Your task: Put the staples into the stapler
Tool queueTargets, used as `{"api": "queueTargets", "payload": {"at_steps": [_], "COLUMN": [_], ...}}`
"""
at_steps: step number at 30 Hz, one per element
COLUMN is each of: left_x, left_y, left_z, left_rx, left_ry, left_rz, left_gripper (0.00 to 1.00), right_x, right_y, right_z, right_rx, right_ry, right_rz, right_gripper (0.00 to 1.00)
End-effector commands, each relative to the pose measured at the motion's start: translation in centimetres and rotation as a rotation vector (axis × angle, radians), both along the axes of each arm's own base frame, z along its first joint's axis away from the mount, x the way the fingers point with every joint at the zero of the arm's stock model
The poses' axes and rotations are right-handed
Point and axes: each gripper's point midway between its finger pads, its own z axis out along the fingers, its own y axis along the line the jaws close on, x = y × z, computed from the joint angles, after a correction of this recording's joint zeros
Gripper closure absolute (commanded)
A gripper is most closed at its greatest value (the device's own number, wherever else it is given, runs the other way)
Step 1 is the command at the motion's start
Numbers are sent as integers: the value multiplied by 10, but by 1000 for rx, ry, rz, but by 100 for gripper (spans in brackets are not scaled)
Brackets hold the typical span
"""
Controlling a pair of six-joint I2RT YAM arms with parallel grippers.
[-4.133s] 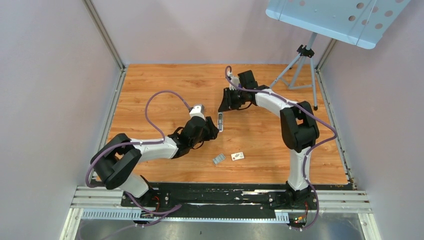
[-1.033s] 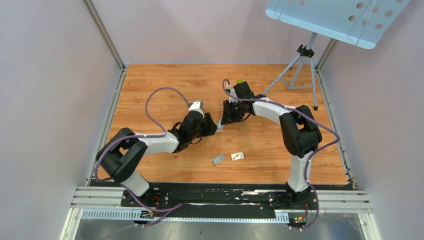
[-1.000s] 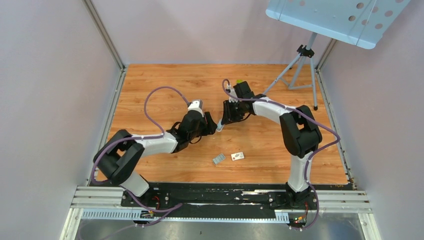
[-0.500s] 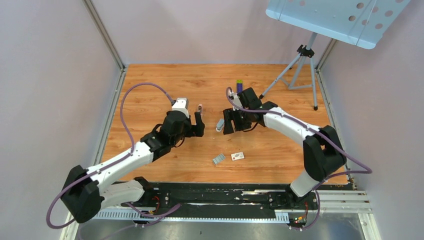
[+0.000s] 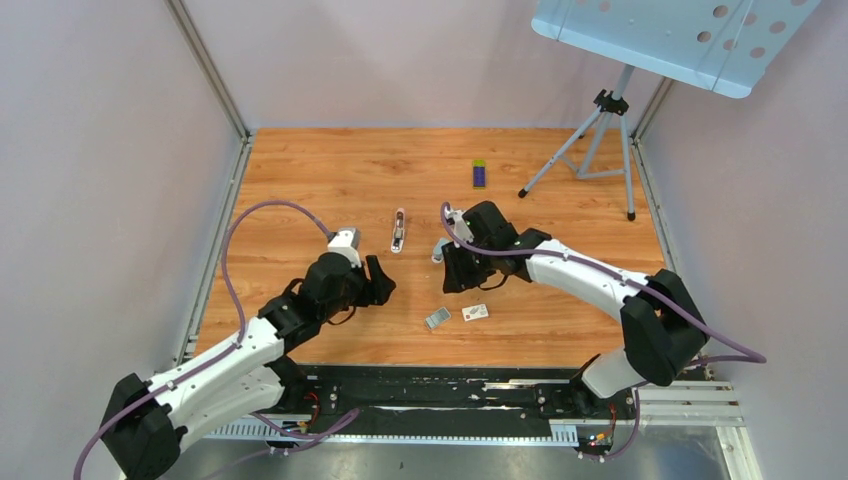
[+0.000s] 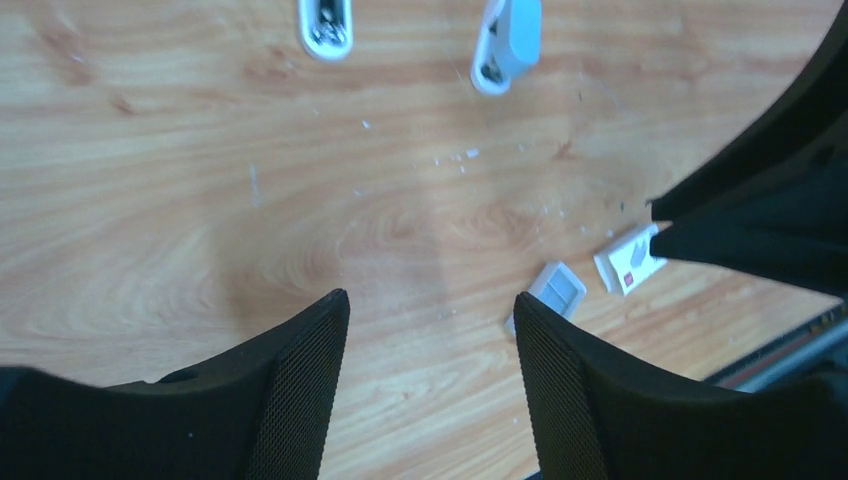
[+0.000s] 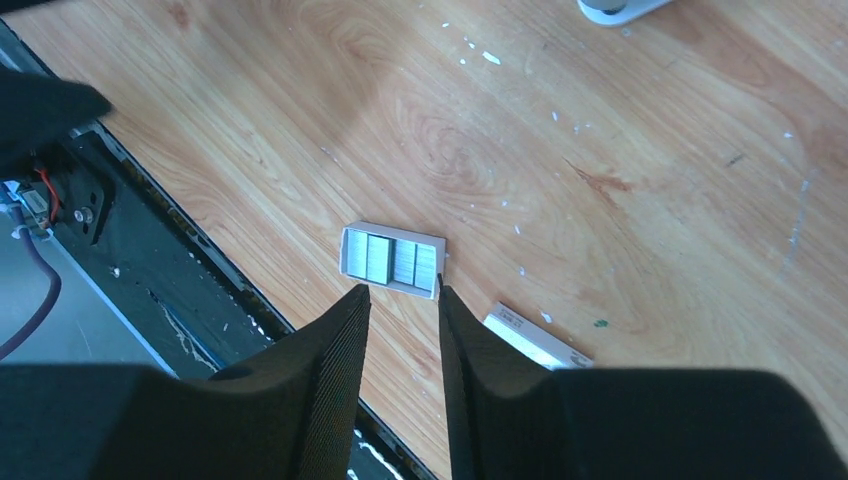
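Observation:
The staples (image 5: 437, 318) are a small grey ridged block on the wood floor near the front edge. They also show in the right wrist view (image 7: 392, 260) and the left wrist view (image 6: 555, 290). The stapler lies in two parts: a white part (image 5: 398, 230) with an open channel (image 6: 326, 22), and a grey part (image 5: 439, 247) (image 6: 508, 40) beside the right wrist. My right gripper (image 5: 455, 283) (image 7: 403, 295) hovers just short of the staples, jaws narrowly apart and empty. My left gripper (image 5: 384, 289) (image 6: 430, 310) is wide open and empty, left of the staples.
A small white card (image 5: 476, 312) (image 7: 535, 335) lies right of the staples. A purple-and-green box (image 5: 479, 173) sits at the back. A tripod stand (image 5: 590, 140) stands back right. The black base rail (image 5: 450, 385) runs along the front edge.
Both grippers let go of the stapler, which now lies in two parts. The left arm pulled back toward the front left. The right gripper moved forward to just above the staples.

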Motion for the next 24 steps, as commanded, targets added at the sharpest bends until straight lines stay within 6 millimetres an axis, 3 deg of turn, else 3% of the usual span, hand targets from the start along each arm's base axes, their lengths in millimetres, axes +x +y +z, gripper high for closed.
{"api": "queueTargets", "payload": {"at_steps": [1,7,13,24], "left_x": [-16,-23,-32,-35], "left_y": [-28,-46,-65,-70], "left_z": [-14,-31,-37,-63], "left_rx": [-172,-267,-310,-305], "left_ry": [89,147,163,227], "left_rz": [-75,-90,-125,-97], "left_gripper": [40,53,55,58], "right_x": [-10,-18,-26,-27], "right_y": [15,19,18,24], "right_z": [-8,-16,-28,-40], "right_rx": [21,24,3,-21], "right_ry": [23,46,66,96], "right_rz": [30,48,72,72], "right_gripper": [66,68,68,67]}}
